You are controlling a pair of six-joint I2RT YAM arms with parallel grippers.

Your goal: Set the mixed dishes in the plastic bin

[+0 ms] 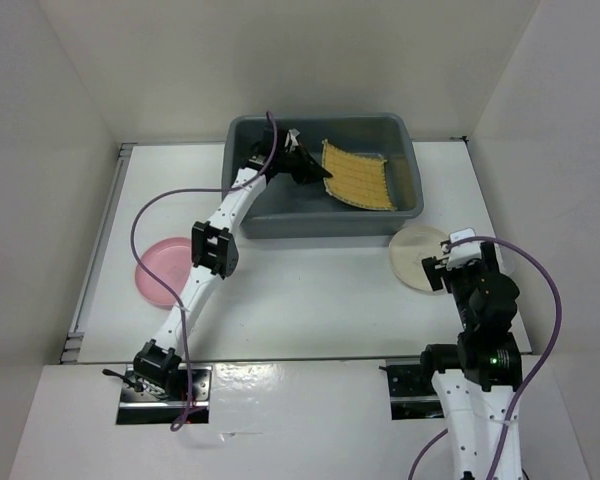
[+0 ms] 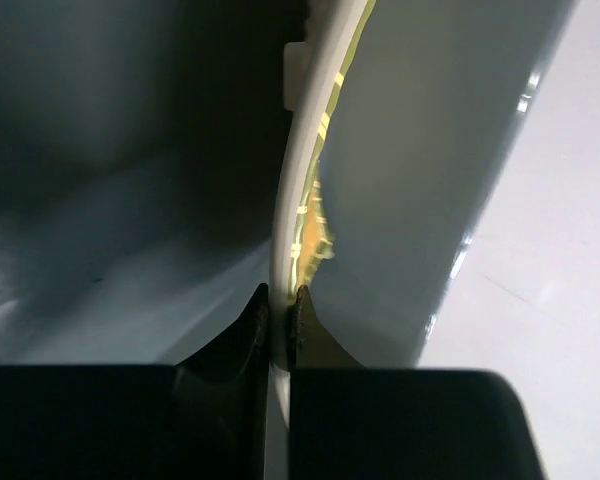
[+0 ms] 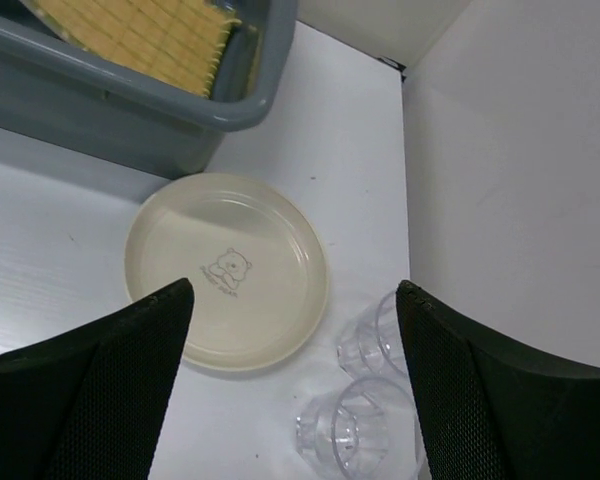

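Note:
The yellow woven mat (image 1: 358,175) stands tilted inside the dark grey plastic bin (image 1: 320,122). My left gripper (image 1: 315,170) is shut on the mat's left edge. In the left wrist view the fingers (image 2: 245,335) pinch the thin pale edge of the mat (image 2: 302,200). On the table right of the bin lies the cream plate (image 3: 228,270), and two small clear cups (image 3: 375,335) (image 3: 355,430) stand upright beside it. Above the plate and cups my right gripper (image 3: 292,290) hangs wide open and empty. The pink plate (image 1: 165,270) rests at the table's left.
White walls enclose the table on the left, back and right. The cups stand close to the right wall (image 3: 520,150). The bin's near right corner (image 3: 230,105) is just beyond the cream plate. A purple cable (image 1: 145,215) loops off the left arm.

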